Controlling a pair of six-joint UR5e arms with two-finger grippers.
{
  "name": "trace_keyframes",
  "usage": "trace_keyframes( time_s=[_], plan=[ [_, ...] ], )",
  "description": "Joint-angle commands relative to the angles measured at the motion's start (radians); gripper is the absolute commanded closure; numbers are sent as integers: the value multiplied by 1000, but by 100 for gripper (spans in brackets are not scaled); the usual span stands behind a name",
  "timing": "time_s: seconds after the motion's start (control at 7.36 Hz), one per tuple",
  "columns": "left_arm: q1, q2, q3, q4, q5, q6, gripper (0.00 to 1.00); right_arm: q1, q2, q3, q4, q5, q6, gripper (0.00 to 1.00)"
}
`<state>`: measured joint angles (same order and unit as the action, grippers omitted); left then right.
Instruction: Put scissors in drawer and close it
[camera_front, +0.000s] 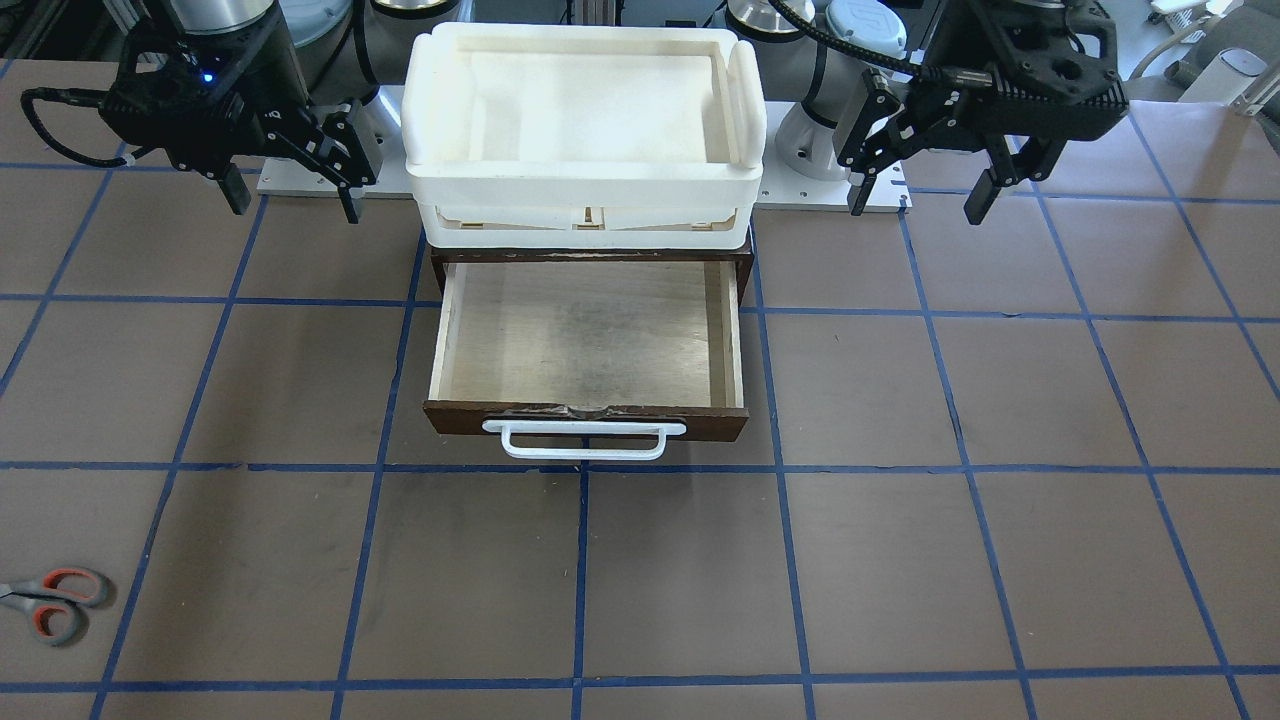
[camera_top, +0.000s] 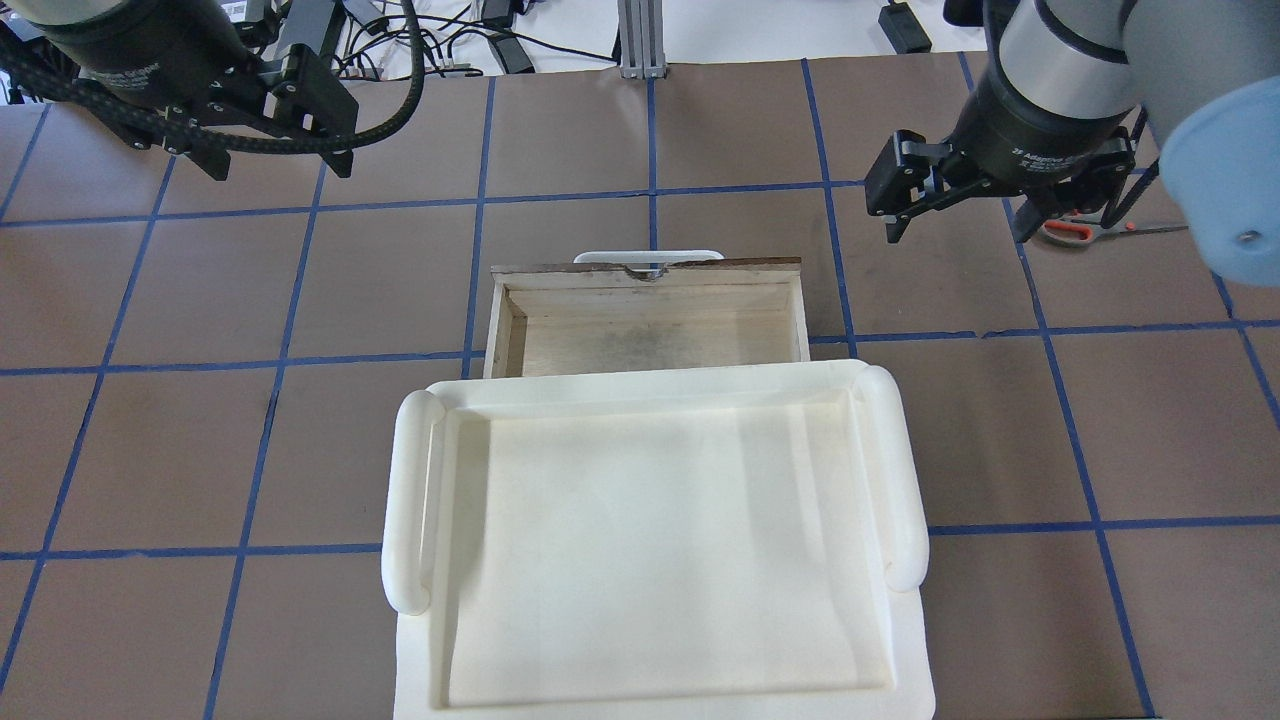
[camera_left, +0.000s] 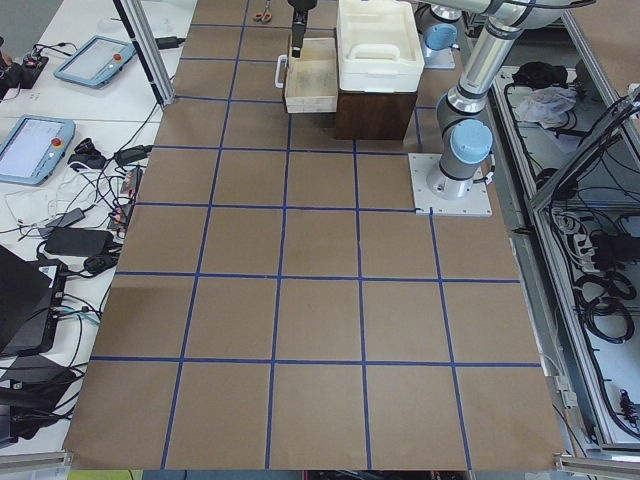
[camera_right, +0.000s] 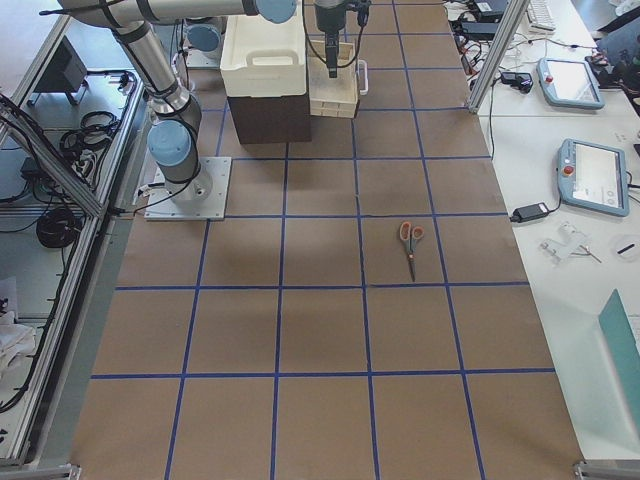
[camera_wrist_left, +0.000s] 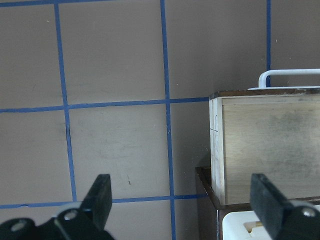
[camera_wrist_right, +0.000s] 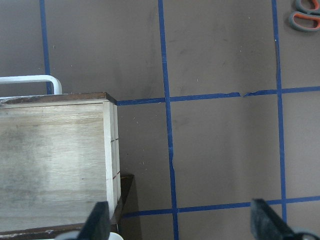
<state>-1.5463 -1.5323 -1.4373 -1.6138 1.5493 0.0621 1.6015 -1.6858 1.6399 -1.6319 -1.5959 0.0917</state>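
Two arms over one big brown table (camera_front: 900, 560) with a blue tape grid, so let's start there. Biggest thing on it is the white plastic tray (camera_front: 580, 190), which sits on top of a dark brown cabinet (camera_left: 375, 115) in the middle of the table, close to the robot.

Next, the drawer (camera_front: 700, 420): it's pulled well out of that cabinet toward the far side, away from the robot. You can see the pale plywood floor, and the white bar handle (camera_front: 583, 440) is on its front.

Then the grippers. The left gripper (camera_front: 917, 205) hangs above the table off the drawer's left side, fingers spread wide apart. The right gripper (camera_front: 296, 208) does the same off the drawer's right side, also spread wide. Neither one is touching the drawer or the tray.

Smallest: the scissors (camera_front: 55, 605). They're lying flat on the table way out on the robot's right, well apart from the drawer and further from the robot than the handle. From the right-end camera, the orange-lined handles point toward the drawer end and the blades point away from it.
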Motion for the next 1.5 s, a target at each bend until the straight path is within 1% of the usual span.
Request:
trace_keyframes(
  time_s=[0.0, 0.68, 0.95, 1.36],
  plan=[
    [-1, -3, 0, 0, 2, -1, 0, 0, 1, 0, -5, 1, 0, 0],
    [0, -2, -2, 11, 0, -2, 0, -3, 1, -3, -14, -15, -13, 0],
    [-3, -5, -2, 11, 0, -5, 0, -3, 4, -5, -11, 3, -17, 0],
    [-3, -5, -3, 11, 0, -5, 0, -3, 15, 0, -13, 2, -18, 0]
  ],
)
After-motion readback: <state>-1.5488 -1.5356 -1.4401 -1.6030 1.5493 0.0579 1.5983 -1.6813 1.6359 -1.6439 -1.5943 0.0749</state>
